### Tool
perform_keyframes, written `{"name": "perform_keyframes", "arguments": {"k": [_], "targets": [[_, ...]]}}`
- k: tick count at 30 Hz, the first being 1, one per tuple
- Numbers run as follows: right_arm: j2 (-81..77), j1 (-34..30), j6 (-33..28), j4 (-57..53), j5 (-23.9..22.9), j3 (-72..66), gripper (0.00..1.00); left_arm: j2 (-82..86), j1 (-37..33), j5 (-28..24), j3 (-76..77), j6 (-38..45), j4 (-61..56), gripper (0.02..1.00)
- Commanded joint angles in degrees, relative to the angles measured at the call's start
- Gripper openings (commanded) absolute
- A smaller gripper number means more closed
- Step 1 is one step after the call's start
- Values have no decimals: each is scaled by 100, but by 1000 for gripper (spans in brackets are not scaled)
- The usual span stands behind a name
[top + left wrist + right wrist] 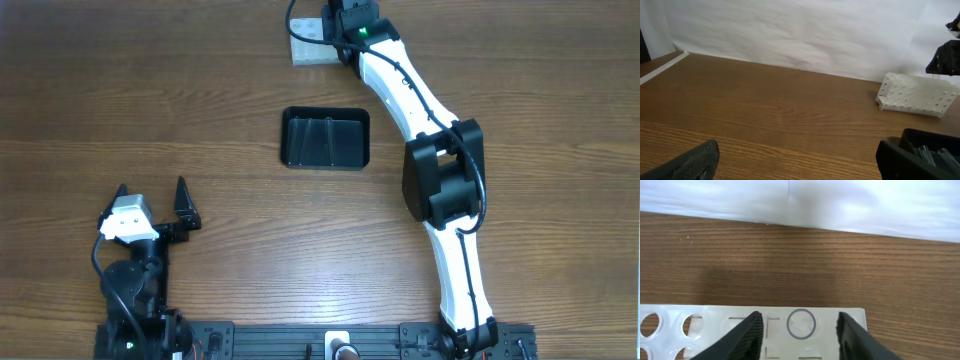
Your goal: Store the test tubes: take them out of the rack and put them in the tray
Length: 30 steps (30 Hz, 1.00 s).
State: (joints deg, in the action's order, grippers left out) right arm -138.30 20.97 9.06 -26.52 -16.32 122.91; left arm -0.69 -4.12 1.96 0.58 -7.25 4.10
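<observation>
My left claw (152, 198) sits parked close to its own base, jaws spread wide with nothing between them. Everything that matters lies well ahead of it and off to its right, so I'd leave it where it is, out of the way.

The black tray (325, 138) lies well short of the right claw, back toward the bases. In the left wrist view I can make out what look like clear tubes (935, 152) lying in it. The white rack (308, 48) stands beyond the tray, directly under the right claw.

The right claw (799, 319) hovers over one end of the rack, jaws about half open and holding nothing. Its fingers (747, 335) straddle one test tube (801, 325), whose round rim shows in the hole between them, about centred.

As I read it, the step in hand is the grasp on this tube. I'd come straight down without drifting sideways and get the pads below the rim. Then I'd close gently, since it's a slick, fragile thing. I'd lift dead vertical until the tube clears its hole, because any tilt could bind it and drag the light rack along. Only then would I swing back toward the tray.
</observation>
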Motion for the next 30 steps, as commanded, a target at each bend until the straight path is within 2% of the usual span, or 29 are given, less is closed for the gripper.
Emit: {"name": "perform_keyframes", "arguments": {"k": [1, 8, 11, 13, 15, 19, 30], "targets": [[-92, -42, 2, 15, -142, -15, 364, 31, 26, 48, -24, 85, 0, 998], [-92, -31, 4, 17, -144, -15, 185, 31, 26, 48, -24, 85, 0, 998], [-92, -31, 4, 17, -166, -15, 148, 31, 26, 48, -24, 85, 0, 998], [-92, -31, 4, 17, -223, -15, 150, 31, 26, 48, -24, 85, 0, 996], [-92, -31, 2, 17, -304, -15, 244, 31, 26, 48, -24, 85, 0, 998], [-92, -31, -61, 17, -332, -15, 299, 31, 26, 48, -24, 85, 0, 998], [-92, -46, -61, 127, -334, -15, 325, 31, 26, 48, -24, 85, 0, 998]]}}
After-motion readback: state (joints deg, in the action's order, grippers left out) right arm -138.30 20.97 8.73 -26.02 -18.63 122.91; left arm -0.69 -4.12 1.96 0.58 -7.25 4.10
